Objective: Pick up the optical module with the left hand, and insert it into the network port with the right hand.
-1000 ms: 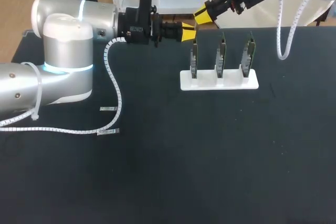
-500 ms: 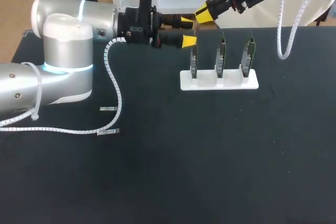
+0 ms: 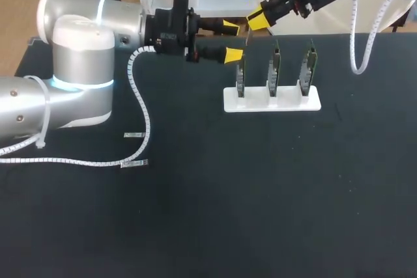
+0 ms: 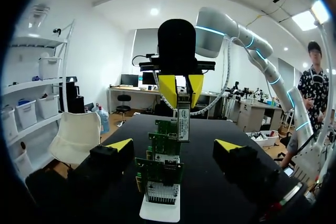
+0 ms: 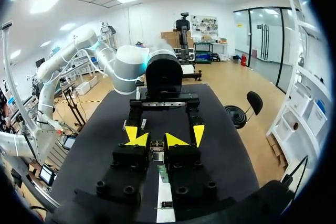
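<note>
The optical module (image 4: 183, 115), a slim silver bar, hangs from my right gripper (image 4: 181, 84), which is shut on its upper end above the table's back edge. In the right wrist view the module (image 5: 156, 147) sits between the closed yellow tips of the right gripper (image 5: 156, 140). My left gripper (image 3: 229, 41) stands open just left of it, its fingers (image 4: 119, 146) apart on either side and touching nothing. Below, a white base (image 3: 272, 100) carries three upright green boards (image 3: 274, 69) with network ports (image 4: 161, 192).
The black table (image 3: 260, 193) spreads out in front of the rack. Two small white labels (image 3: 134, 135) lie near the left arm's white coiled cable (image 3: 140, 105). The right arm's cable (image 3: 355, 43) hangs down behind the rack's right end.
My left gripper has opened wide and let go of the module. The right gripper keeps hold of it and has drifted slightly to the right.
</note>
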